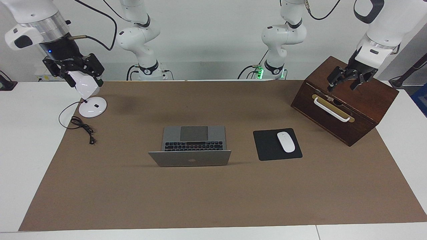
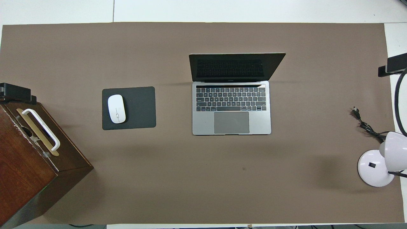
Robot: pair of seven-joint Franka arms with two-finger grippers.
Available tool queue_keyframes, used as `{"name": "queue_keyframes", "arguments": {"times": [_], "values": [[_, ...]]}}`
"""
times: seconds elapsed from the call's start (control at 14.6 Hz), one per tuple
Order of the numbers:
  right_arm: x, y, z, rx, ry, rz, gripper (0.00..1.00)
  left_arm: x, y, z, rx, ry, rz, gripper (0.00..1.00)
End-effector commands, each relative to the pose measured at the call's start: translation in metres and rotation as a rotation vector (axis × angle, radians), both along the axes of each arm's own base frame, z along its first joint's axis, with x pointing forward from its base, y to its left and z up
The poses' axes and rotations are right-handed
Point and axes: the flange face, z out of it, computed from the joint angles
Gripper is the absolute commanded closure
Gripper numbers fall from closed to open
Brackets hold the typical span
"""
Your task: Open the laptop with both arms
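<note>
**Laptop open mid-bench, both hands off at the ends**

Laptop (image 1: 190, 146) sits open approx. mid-bench on the brown mat (image 1: 213, 200), lid up w/ dark screen facing the robots, apple logo on the lid's back in the facing view. Black keys and grey trackpad exposed, trackpad edge nearest the robots. Nothing touches it.

Beside it, toward the left arm's end: black mouse pad (image 1: 268, 146) w/ white mouse (image 1: 286, 142) lying on it, near the pad's edge away from the laptop. Well apart from that, at the left arm's end, a dark wooden box (image 1: 363, 100) stands skewed, white handle (image 1: 332, 110) on a brass plate across its front.

Left hand (image 1: 344, 82) hangs over the box top, fingers spread wide, holding nothing.

Toward the right arm's end: white desk lamp (image 1: 92, 107) w/ round base at the mat's corner, black cord (image 1: 82, 127) and plug trailing on the mat. Right hand (image 1: 83, 78) is up at the lamp's shade; its fingers are spread wide, can't tell if it touches the shade.

White bench (image 1: 26, 150) shows around the mat.
</note>
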Motion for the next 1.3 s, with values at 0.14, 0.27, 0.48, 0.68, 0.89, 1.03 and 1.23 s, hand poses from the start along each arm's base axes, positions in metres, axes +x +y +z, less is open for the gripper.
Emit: {"name": "queue_keyframes", "arguments": {"times": [0.14,0.27,0.48,0.68,0.89,1.03,1.23], "values": [[-0.004,-0.003,0.012,-0.030,-0.045,0.012,0.00,-0.004,0.004,0.005,0.016,0.002,0.004,0.00],[-0.004,-0.008,0.014,-0.038,-0.058,0.007,0.00,-0.004,0.004,0.005,0.016,0.001,0.004,0.00],[-0.003,0.000,0.014,-0.063,-0.060,0.032,0.00,-0.004,0.006,0.005,0.016,0.001,0.007,0.00],[-0.006,-0.003,0.013,-0.079,-0.049,0.026,0.00,-0.003,0.006,0.006,0.016,-0.002,0.007,0.00],[-0.012,-0.014,0.007,-0.067,0.012,-0.064,0.00,-0.003,0.006,0.006,0.016,-0.004,0.007,0.00],[-0.017,-0.019,0.001,-0.061,0.064,-0.093,0.00,-0.003,0.006,0.006,0.016,-0.002,0.007,0.00],[-0.029,-0.019,-0.007,-0.057,0.113,-0.103,0.00,-0.004,0.006,0.006,0.016,-0.002,0.007,0.00]]}}
